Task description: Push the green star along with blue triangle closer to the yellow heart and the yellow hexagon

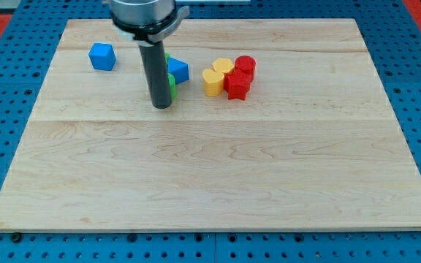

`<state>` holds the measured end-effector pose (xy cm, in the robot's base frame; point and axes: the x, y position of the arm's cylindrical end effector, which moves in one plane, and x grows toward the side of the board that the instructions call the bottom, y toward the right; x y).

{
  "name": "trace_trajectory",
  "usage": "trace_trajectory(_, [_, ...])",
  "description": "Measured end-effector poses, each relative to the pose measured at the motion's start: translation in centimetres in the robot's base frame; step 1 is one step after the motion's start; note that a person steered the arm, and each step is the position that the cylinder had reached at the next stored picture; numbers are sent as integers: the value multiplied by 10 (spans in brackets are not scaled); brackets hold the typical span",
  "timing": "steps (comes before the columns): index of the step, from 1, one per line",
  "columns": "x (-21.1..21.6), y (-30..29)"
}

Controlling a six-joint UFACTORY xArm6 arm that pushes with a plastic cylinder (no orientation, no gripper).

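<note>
My tip [162,107] rests on the pale wooden worktop [210,175], in front of the mostly hidden green star [172,92] beside the blue triangle [178,71]; no gripper shows.

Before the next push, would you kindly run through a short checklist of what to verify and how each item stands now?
1. My tip sits in front of the green star, not at its left for a rightward push: not yet ok.
2. Tip touching the star: cannot tell, the rod hides most of it.
3. Blue triangle beside the star: ok.
4. Bare board between the triangle and the yellow heart: ok.
5. Yellow hexagon beside the heart: ok.
6. Blue cube outside the push path: ok.
</note>
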<state>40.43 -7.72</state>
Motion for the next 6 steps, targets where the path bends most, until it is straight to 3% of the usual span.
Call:
trace_trajectory(1, [-17, 0])
trace_trajectory(2, [-4, -6])
trace_trajectory(3, [-11, -45])
trace_trajectory(5, [-79, -56])
trace_trajectory(6, [-91, -56])
